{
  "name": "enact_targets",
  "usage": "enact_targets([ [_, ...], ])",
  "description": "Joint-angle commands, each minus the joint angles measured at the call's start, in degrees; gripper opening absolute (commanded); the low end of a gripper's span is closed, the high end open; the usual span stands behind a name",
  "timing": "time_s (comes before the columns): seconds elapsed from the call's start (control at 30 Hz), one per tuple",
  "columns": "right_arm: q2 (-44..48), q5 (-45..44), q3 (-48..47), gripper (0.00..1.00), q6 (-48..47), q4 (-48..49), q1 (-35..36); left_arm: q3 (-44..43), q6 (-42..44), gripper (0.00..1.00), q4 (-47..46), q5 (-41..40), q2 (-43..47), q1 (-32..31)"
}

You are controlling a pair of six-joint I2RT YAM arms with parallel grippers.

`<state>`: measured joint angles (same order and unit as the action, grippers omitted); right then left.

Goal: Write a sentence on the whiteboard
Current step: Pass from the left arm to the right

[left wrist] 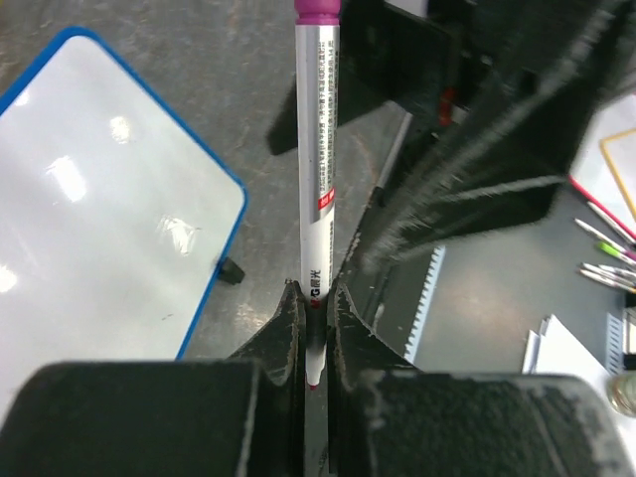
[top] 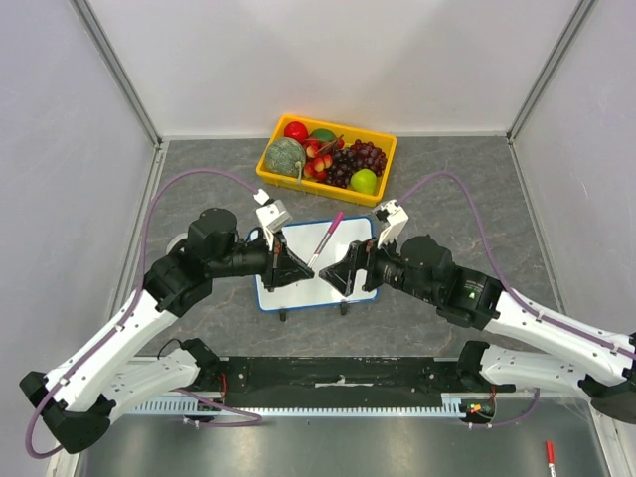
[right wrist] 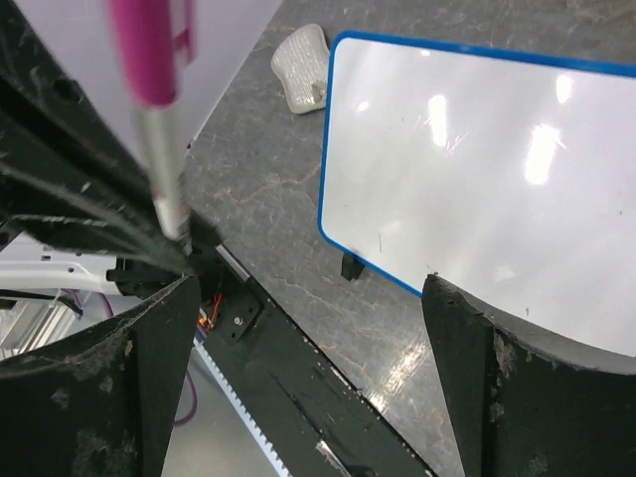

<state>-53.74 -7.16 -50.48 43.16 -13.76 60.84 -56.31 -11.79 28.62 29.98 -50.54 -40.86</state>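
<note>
Well, the left gripper [left wrist: 313, 298] pinches the pink-capped marker [left wrist: 316, 149] tight; the right gripper [right wrist: 310, 298] gapes wide, holding nothing; the whiteboard [right wrist: 477, 149] lies mid-table, its far edge near the yellow basket [top: 386, 159]; grey table [top: 447, 199] shows left and right.

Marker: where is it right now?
Top view, centre: the marker is clamped in the left pincer, slanting over the whiteboard, with the open right pincer just to its right.
</note>
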Motion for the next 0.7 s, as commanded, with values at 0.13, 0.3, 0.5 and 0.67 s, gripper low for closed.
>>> enact_targets([
  [0.13, 1.7, 13.4, -2.4, 0.98, -4.6, 11.0, -3.7, -1.1, -1.1, 0.02, -4.9, 16.6, 2.5, 0.2],
  [0.3, -1.1, 23.8, -3.3, 0.98, -3.4, 16.2, -3.8, -1.0, -1.0, 0.02, -5.1, 19.2, 1.9, 0.2],
  [0.5, -1.3, 26.2, -3.0, 0.88, -1.9, 17.4, -4.3, -1.4, 0.3, 0.02, -4.0, 19.5, 2.6, 0.1],
  [0.67, -0.4, 28.9, -2.6, 0.94, -4.4, 14.4, -5.9, -1.5, 0.1, 0.02, -3.9, 17.4, 4.0, 0.2],
])
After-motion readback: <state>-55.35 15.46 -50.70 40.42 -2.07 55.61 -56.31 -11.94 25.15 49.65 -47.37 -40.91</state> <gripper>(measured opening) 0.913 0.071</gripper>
